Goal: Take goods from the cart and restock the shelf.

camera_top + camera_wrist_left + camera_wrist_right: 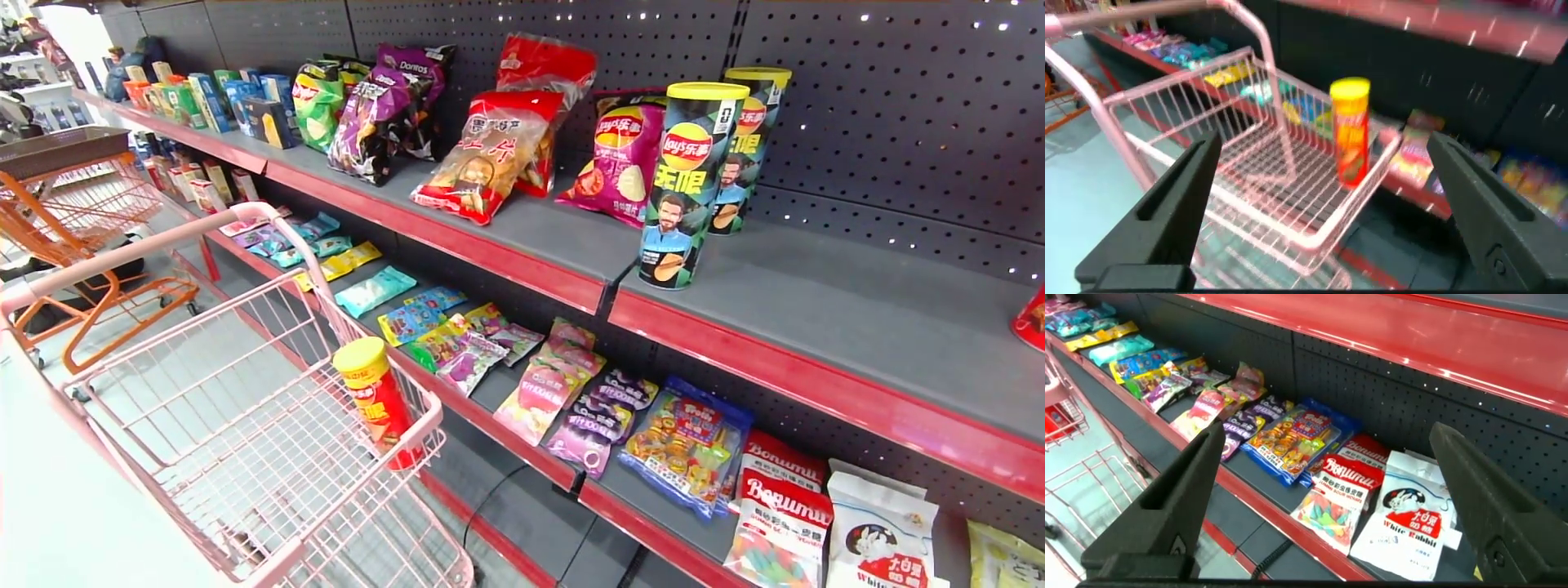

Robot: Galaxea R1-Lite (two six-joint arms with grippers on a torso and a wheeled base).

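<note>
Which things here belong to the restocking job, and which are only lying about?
For the job:
red can
pink cart holding it
upper shelf

Lying about:
orange cart
candy bags on the lower shelf

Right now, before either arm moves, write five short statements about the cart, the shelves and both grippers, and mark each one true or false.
1. A red chip can with a yellow lid stands upright in the pink wire cart. True.
2. The left gripper is shut on that can. False: it is open and empty, with the can beyond it.
3. Two tall dark cans with yellow lids stand on the upper grey shelf. True.
4. The cart holds several cans. False: one can is seen in it.
5. The right gripper holds a white bag. False: it is open, and the white bag lies on the lower shelf.
</note>
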